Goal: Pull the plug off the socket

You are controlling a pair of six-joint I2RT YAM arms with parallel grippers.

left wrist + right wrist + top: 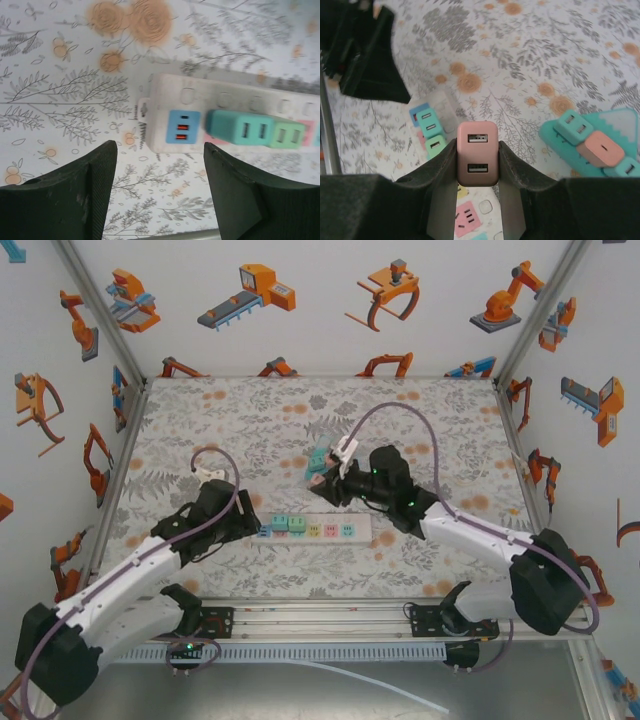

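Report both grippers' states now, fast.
Left gripper: open, nothing between its fingers.
Right gripper: closed on the pink USB charger plug.

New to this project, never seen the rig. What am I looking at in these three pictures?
Two robot arms at a table's near edge. The wide picture looks down from above and behind them; the other two come from cameras on each wrist. A white power strip lies on the flowered table, with a teal plug and a green plug in it. The left fingers stand open by its end. The right fingers are shut on a pink plug, held above the strip. More plugs sit on a teal base nearby.
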